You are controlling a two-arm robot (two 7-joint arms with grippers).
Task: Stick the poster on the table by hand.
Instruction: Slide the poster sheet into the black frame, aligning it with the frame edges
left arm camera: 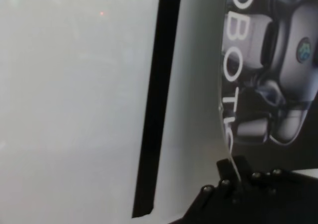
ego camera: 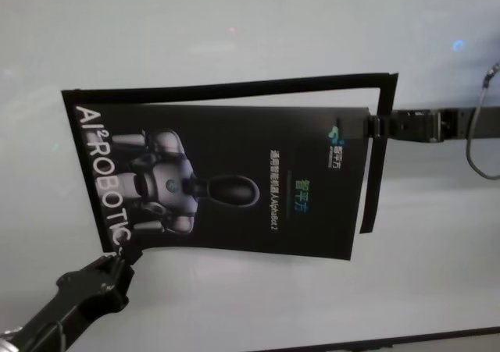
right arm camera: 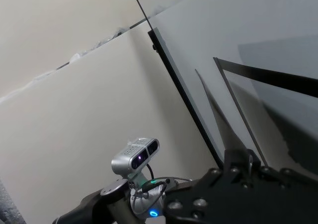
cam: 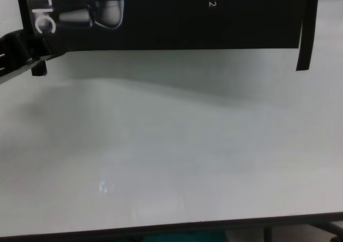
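Left end effector, dark and ridged, is pinched onto the near-left corner of the large glossy black poster, right beside the white "ROBOTIC" lettering, and the left wrist view shows the sheet's edge running straight into its closed tips. Over on the other side, the right end effector is clamped on the far-right corner, its long black arm reaching in from the right. So both corners are held, and the sheet hangs stretched between them above the wide, smooth white-grey surface.

Look at the chest view: the poster's near edge floats clear, with a soft shadow on the surface beneath it, so it seems not yet pressed down. Narrow black tape strips frame it, one along the far edge and one lying flat on the surface down the right side.

To do this step well, I'd judge the key is even tension. Keep both corners level and pull gently apart so the glossy sheet stays flat, without a sag in the middle. Lower it evenly, letting one edge meet the surface first, then roll the rest down so no bubble gets trapped. The poster's free near edge is the risk: if it folds under, the edge won't seal. Neither grip should loosen until the poster has caught, since a slick sheet like this probably slides easily.
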